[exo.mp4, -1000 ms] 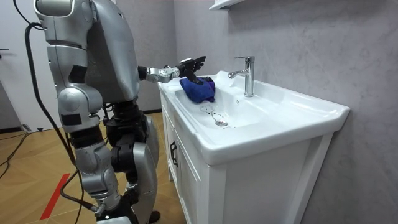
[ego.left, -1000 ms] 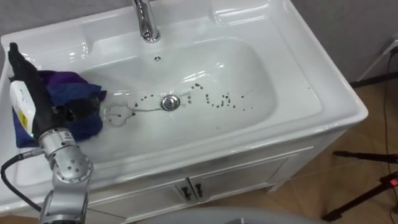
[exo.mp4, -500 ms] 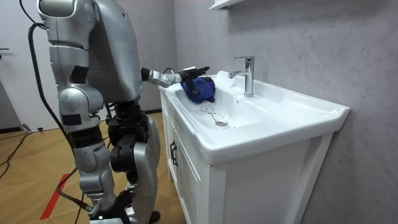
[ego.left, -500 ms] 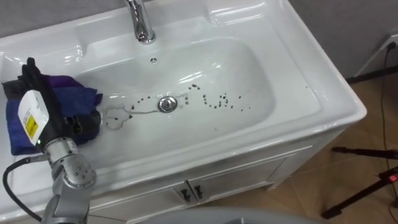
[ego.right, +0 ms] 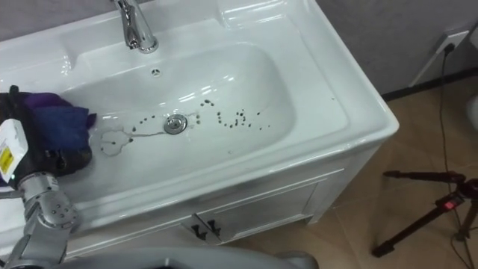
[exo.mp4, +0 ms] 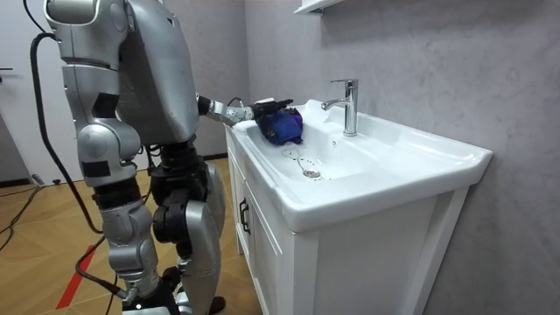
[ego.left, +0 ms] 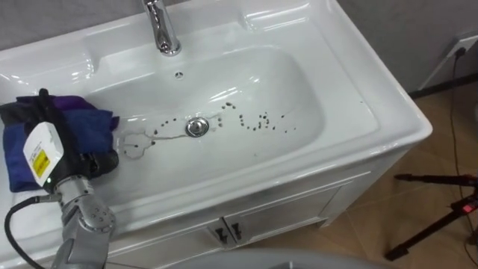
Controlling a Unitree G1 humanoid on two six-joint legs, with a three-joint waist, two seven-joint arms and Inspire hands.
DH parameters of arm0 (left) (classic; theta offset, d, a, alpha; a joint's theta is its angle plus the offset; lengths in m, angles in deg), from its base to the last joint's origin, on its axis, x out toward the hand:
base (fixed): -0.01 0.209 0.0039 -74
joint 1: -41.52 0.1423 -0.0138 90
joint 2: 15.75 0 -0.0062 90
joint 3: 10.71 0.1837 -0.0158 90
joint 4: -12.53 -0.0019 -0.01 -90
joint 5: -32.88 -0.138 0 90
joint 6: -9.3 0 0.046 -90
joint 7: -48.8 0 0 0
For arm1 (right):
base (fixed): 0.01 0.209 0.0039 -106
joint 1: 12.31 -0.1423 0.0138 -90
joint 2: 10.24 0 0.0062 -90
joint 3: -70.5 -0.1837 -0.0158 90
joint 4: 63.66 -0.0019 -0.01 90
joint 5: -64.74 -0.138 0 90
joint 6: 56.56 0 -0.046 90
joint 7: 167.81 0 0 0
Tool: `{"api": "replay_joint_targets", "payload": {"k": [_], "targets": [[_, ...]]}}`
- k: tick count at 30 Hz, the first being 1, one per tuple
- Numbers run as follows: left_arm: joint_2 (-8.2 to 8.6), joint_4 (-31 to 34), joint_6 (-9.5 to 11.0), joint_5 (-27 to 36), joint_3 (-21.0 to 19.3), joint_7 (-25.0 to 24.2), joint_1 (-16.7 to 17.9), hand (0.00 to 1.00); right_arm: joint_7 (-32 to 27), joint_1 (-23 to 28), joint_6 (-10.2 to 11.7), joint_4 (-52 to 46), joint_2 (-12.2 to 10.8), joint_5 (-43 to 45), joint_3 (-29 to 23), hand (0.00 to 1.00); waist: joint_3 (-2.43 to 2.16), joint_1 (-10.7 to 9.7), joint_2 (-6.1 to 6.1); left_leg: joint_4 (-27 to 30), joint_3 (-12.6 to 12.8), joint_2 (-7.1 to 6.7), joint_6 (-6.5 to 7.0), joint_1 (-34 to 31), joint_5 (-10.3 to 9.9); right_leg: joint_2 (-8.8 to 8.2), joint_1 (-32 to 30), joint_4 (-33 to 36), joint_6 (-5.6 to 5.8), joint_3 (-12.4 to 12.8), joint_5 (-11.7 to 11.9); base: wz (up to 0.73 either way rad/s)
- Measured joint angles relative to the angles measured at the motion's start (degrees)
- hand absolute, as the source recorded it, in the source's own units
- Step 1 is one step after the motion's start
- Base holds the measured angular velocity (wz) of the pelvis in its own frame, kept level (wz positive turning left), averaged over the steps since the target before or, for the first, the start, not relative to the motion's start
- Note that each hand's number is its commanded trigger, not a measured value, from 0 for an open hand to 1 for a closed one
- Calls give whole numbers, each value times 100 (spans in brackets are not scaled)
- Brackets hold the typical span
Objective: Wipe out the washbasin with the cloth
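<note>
A blue and purple cloth [ego.left: 84, 127] lies bunched on the left slope of the white basin [ego.left: 306, 90]. My left hand [ego.left: 43, 146] rests on top of it, fingers open over the cloth and thumb pressed into its near edge. In the room view the same hand [exo.mp4: 254, 108] meets the cloth [exo.mp4: 282, 125] at the sink's far end. Dark specks [ego.left: 258, 122] are scattered over the basin floor around the metal drain [ego.left: 196, 126].
A chrome faucet [ego.left: 158, 26] stands at the basin's back rim. Cabinet doors [ego.left: 231, 230] sit below the front edge. A tripod's legs [ego.left: 441, 217] spread over the wooden floor to the right. I stand at the sink's left end.
My left hand has come down from an open, raised pose onto the cloth and its fingers have stayed open. The cloth has stayed in place. The view has also drifted.
</note>
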Motion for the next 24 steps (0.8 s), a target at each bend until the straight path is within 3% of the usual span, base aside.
{"api": "replay_joint_targets", "payload": {"k": [8,15,24], "targets": [[0,-1,-7,41,-131,223,-34,0,-4,60,-80,29,-14,19,83,0,-10,114,-39,4,4,0,-10,13,6,5,1,-12,-5,24,3,-2],[-1,-1,-7,252,-151,608,-35,0,-7,63,-127,23,-14,22,84,0,-22,124,-31,9,-4,4,-10,10,6,4,2,-17,-16,-8,12,0],[-2,-1,-66,317,-157,744,8,0,5,59,-251,23,-17,14,196,0,-40,146,-29,12,-2,6,-11,23,7,5,13,-13,-20,2,17,0]]}}
